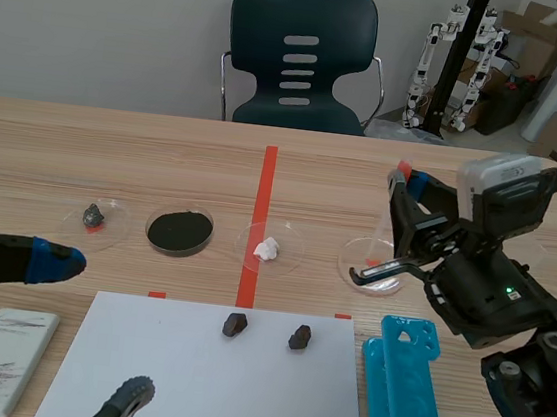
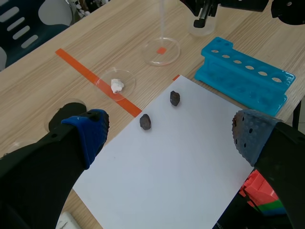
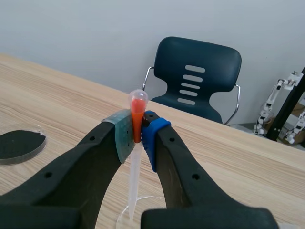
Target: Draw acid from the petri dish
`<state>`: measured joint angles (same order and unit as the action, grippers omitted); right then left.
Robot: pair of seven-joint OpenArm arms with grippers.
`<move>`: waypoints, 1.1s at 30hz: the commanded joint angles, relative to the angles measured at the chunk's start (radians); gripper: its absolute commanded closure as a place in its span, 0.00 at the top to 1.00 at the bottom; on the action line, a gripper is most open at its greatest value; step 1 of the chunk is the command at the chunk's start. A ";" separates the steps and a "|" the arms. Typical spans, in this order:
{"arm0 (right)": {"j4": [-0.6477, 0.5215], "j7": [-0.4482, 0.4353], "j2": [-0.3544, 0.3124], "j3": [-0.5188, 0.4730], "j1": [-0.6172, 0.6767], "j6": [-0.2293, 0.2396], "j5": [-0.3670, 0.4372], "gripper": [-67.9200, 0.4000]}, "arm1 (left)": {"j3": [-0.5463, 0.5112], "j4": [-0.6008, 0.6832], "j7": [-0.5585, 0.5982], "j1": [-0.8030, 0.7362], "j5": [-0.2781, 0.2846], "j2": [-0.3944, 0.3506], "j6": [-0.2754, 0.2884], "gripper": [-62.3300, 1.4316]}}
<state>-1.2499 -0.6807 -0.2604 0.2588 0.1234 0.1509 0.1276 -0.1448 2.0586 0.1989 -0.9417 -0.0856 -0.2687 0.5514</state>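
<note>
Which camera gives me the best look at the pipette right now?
Right wrist view: the pipette is close, with its orange bulb pinched in the right gripper and its tip down at the petri dish. Scene view shows it small and faint; left wrist view only its stem.

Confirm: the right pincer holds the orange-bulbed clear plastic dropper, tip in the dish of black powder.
Wrong dish. The right pincer holds the orange-bulbed clear plastic dropper, tip in the clear round petri dish, as the right wrist view shows.
</note>
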 commanded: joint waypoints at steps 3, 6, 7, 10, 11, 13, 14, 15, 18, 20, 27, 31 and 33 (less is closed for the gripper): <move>0.020 -0.029 -0.005 -0.001 -0.032 0.000 0.008 0.08 | -0.002 0.003 0.014 -0.003 0.014 0.002 -0.002 0.87; 0.043 -0.036 -0.005 -0.001 -0.038 0.003 0.008 0.08 | -0.002 0.003 0.014 -0.003 0.014 0.002 -0.002 0.87; 0.051 -0.041 -0.005 -0.001 -0.041 0.005 0.008 0.08 | -0.002 0.003 0.014 -0.003 0.014 0.002 -0.002 0.87; 0.072 -0.045 -0.005 -0.001 -0.053 0.008 0.008 0.08 | -0.002 0.003 0.014 -0.003 0.014 0.002 -0.002 0.87; 0.079 -0.045 -0.005 -0.001 -0.056 0.008 0.008 0.08 | -0.002 0.003 0.014 -0.003 0.014 0.002 -0.002 0.87; 0.090 -0.050 -0.005 -0.001 -0.066 0.008 0.008 0.08 | -0.002 0.003 0.014 -0.003 0.014 0.002 -0.002 0.87; 0.098 -0.051 -0.005 0.000 -0.072 0.008 0.008 0.08 | -0.002 0.003 0.014 -0.003 0.014 0.002 -0.002 0.87; 0.109 -0.051 -0.004 0.000 -0.079 0.008 0.008 0.08 | -0.002 0.003 0.014 -0.003 0.014 0.002 -0.002 0.87; 0.149 -0.051 0.006 0.000 -0.106 0.008 0.007 0.08 | -0.002 0.003 0.014 -0.003 0.014 0.002 -0.002 0.87; 0.177 -0.051 0.012 0.006 -0.123 0.008 0.008 0.08 | -0.002 0.003 0.014 -0.003 0.014 0.002 -0.002 0.87; 0.212 -0.052 0.018 0.018 -0.140 0.008 0.008 0.08 | -0.002 0.003 0.014 -0.003 0.014 0.002 -0.002 0.87; 0.215 -0.051 0.023 0.018 -0.140 0.008 0.007 0.08 | -0.002 0.003 0.014 -0.003 0.014 0.002 -0.002 0.87; 0.215 -0.051 0.023 0.018 -0.140 0.008 0.007 0.08 | -0.002 0.003 0.014 -0.003 0.014 0.002 -0.002 0.87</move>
<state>-1.0199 -0.7174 -0.2382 0.2771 -0.0021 0.1581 0.1276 -0.1448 2.0586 0.1986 -0.9417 -0.0856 -0.2687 0.5514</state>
